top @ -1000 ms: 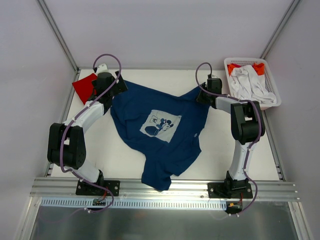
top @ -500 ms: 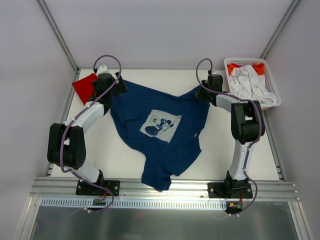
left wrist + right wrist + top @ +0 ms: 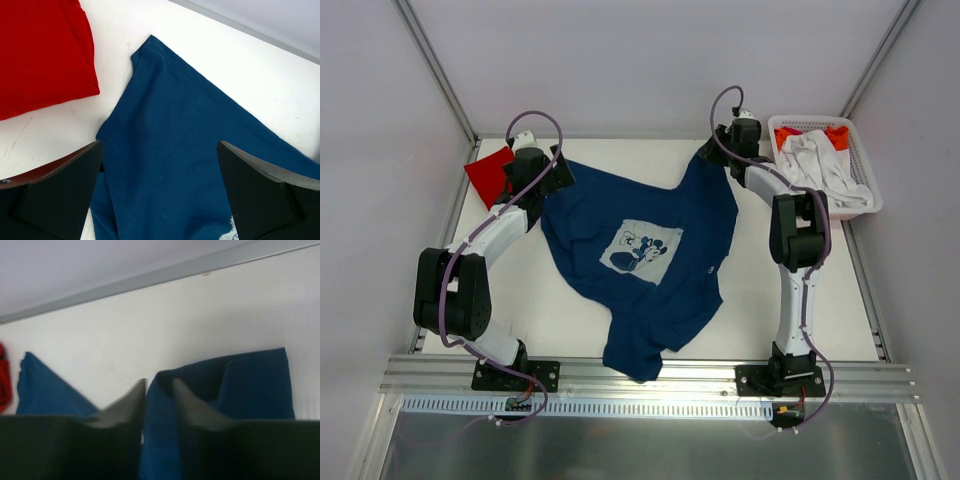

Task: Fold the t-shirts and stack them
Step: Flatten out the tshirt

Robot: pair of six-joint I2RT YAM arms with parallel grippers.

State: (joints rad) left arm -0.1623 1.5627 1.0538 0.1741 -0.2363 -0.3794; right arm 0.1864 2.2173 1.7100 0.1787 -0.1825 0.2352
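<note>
Navy blue cloth t-shirt (image 3: 640,215): unfolded and wrinkled, spread front-up across the middle of the tabletop (image 3: 552,312). Its pale square cartoon print (image 3: 642,250) faces up, tilted. The hem end lies bunched at the near edge. The far-left corner lies flat. The far-right corner is gathered into a fold, pinched in the jaws of the right gripper (image 3: 159,386).

Plain bright red cloth t-shirt (image 3: 488,176): folded flat at the far-left corner, just beside the navy one with a narrow gap between.

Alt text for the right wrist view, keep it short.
Two dark jaws pinch a fold of a navy shirt over a white table. Another corner of the shirt lies at left, beside a sliver of red cloth at the frame's edge.
</note>
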